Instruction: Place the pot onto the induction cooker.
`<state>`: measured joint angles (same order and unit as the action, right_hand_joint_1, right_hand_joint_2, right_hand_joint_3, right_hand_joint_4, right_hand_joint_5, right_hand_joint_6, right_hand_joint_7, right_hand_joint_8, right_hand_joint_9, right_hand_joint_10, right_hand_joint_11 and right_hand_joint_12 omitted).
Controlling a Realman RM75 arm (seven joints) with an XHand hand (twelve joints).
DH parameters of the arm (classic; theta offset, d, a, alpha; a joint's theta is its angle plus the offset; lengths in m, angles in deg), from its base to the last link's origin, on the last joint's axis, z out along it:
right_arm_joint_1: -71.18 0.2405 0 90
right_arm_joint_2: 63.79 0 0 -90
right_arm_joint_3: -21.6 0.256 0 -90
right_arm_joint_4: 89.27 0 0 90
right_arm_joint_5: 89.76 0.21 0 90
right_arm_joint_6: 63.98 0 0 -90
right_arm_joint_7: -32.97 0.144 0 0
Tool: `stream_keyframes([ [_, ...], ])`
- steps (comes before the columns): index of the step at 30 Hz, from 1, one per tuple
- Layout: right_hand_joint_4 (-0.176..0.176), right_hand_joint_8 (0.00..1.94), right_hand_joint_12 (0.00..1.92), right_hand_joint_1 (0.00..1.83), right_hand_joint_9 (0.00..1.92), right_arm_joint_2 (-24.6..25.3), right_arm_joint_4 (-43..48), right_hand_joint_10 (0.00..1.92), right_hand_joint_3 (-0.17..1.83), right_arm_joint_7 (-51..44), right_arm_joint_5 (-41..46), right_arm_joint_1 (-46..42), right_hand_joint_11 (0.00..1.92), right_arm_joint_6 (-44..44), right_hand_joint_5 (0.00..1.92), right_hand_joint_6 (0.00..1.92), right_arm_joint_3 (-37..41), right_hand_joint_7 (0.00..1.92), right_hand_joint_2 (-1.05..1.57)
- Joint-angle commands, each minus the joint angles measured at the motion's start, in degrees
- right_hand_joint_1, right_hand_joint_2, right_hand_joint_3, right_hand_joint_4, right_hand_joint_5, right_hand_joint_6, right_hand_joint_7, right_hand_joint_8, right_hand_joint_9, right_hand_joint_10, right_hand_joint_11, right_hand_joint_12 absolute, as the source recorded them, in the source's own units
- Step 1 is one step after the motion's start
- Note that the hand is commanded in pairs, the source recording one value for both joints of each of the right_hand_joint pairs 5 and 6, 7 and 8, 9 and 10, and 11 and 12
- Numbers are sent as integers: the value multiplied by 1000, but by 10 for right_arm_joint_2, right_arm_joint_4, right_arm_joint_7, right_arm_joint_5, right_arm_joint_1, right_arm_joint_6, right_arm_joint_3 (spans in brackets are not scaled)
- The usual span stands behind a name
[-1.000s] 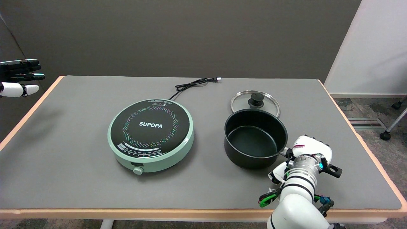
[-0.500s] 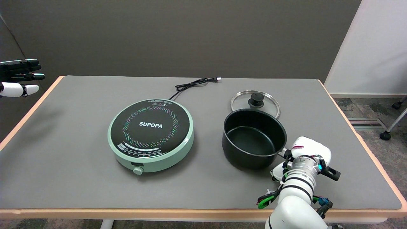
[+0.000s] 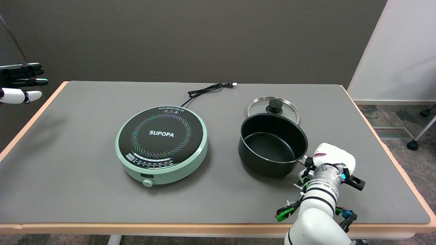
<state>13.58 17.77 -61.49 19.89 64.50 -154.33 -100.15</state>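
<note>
Pot [image 3: 272,145] raised slightly and tipped since before, right hand [image 3: 332,160] gripping its handle [image 3: 356,183], fingers hidden; induction cooker [image 3: 161,144] left on counter [image 3: 85,190]; lid [image 3: 273,108] behind

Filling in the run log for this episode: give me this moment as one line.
phase: grasp/lift | right hand: grips handle of black pot | pot: right of green round induction cooker, not on it | glass lid: behind pot
</note>
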Motion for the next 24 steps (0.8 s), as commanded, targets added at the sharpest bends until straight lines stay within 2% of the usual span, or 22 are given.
stream_keyframes([
  [1, -86, 1708, 1708, 1057, 1708, -4, 0, 1708, 794, 16, -6, 1, 1708, 14, 1708, 1708, 15, 1708, 928],
  [11, -87, 1706, 1706, 1063, 1706, -5, -1, 1706, 770, 16, -19, 1, 1706, 40, 1706, 1706, 21, 1706, 981],
  [14, -84, 1711, 1711, 932, 1711, -6, -1, 1711, 778, 23, -27, 1, 1711, 49, 1711, 1711, 22, 1711, 1179],
  [15, -84, 1712, 1712, 924, 1712, -6, -2, 1712, 811, 25, -28, 1, 1712, 51, 1712, 1712, 22, 1712, 1166],
  [17, -81, 1731, 1731, 879, 1731, -6, -3, 1731, 1109, 30, -29, 1, 1731, 54, 1731, 1731, 22, 1731, 1027],
  [22, -81, 1741, 1741, 877, 1741, -6, -4, 1741, 857, 30, -33, 1, 1741, 72, 1741, 1741, 22, 1741, 1130],
  [24, -82, 1738, 1738, 917, 1738, -6, -4, 1738, 673, 30, -40, 1, 1738, 84, 1738, 1738, 23, 1738, 1203],
])
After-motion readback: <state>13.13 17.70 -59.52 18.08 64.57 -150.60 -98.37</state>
